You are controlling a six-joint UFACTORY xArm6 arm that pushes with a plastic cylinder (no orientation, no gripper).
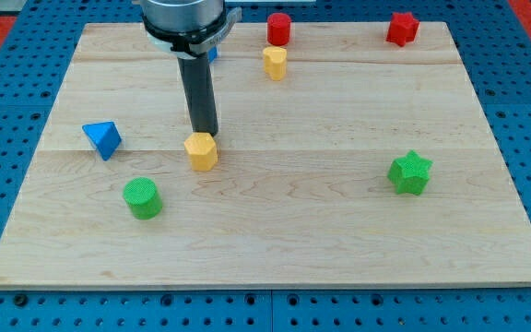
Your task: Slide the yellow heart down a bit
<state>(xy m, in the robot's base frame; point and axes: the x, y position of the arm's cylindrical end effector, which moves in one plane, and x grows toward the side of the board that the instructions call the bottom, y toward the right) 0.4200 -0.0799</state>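
Two yellow blocks show. One yellow block (201, 150) lies left of the board's middle and looks angular, like a hexagon. The other yellow block (275, 63) lies near the view's top, just below a red cylinder (278, 29), and its top looks notched like a heart, though I cannot be sure. My tip (206, 135) stands right at the upper edge of the lower yellow block, touching it or nearly so. The rod rises straight up from there to the arm's body at the view's top.
A blue triangular block (102, 138) lies at the left. A green cylinder (142, 197) sits below and left of my tip. A green star (409, 172) lies at the right and a red star (401, 28) at the top right. A blue block (213, 53) peeks out behind the arm. The wooden board (339, 249) sits on a blue pegboard.
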